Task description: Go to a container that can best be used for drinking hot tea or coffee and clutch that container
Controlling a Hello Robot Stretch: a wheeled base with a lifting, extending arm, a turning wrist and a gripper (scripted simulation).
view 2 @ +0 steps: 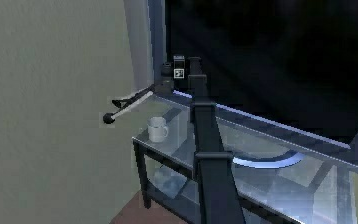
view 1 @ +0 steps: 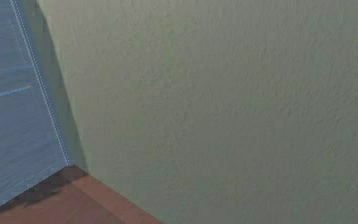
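White mug (view 2: 159, 129) by the glass table's (view 2: 183, 141) wall-side edge, jaws past that edge, empty against bare wall (view 2: 47, 100).

A small white mug (view 2: 159, 129) is seen standing upright on the glass surface (view 2: 307, 182), near its left corner.

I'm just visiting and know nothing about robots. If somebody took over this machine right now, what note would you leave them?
Jaws: at the far end of the arm, against bare wall, holding nothing.
Things: the white mug stands on the glass table, below and right of the jaws in the arm side view.
Done: the robot is at the table with its arm out.
Left: bring the jaws to the mug and grasp it.
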